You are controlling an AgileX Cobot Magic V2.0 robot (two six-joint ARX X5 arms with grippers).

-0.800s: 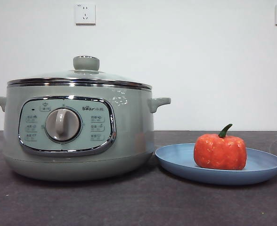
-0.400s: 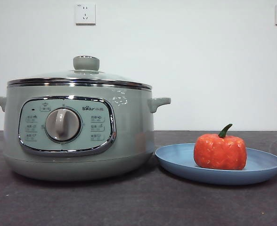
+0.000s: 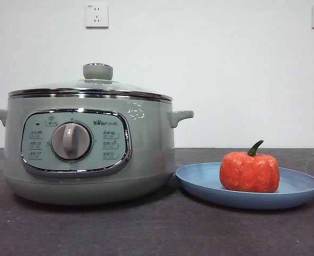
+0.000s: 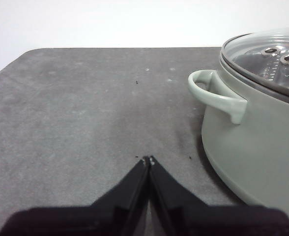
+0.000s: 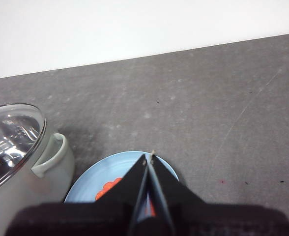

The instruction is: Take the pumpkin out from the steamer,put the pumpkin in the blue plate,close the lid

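The pale green steamer (image 3: 87,154) stands at the left of the front view with the glass lid (image 3: 93,88) seated on its chrome rim. The orange-red pumpkin (image 3: 249,170) sits upright in the blue plate (image 3: 301,186) to its right. My left gripper (image 4: 148,160) is shut and empty above the table, beside the steamer's side handle (image 4: 216,93). My right gripper (image 5: 149,157) is shut and empty, high above the blue plate (image 5: 93,184); the pumpkin (image 5: 107,189) shows partly behind its jaws. Neither gripper shows in the front view.
The dark grey table (image 3: 157,229) runs to a white wall with two sockets (image 3: 96,15). The steamer (image 5: 16,162) stands close beside the plate, its handle nearly over the plate's rim.
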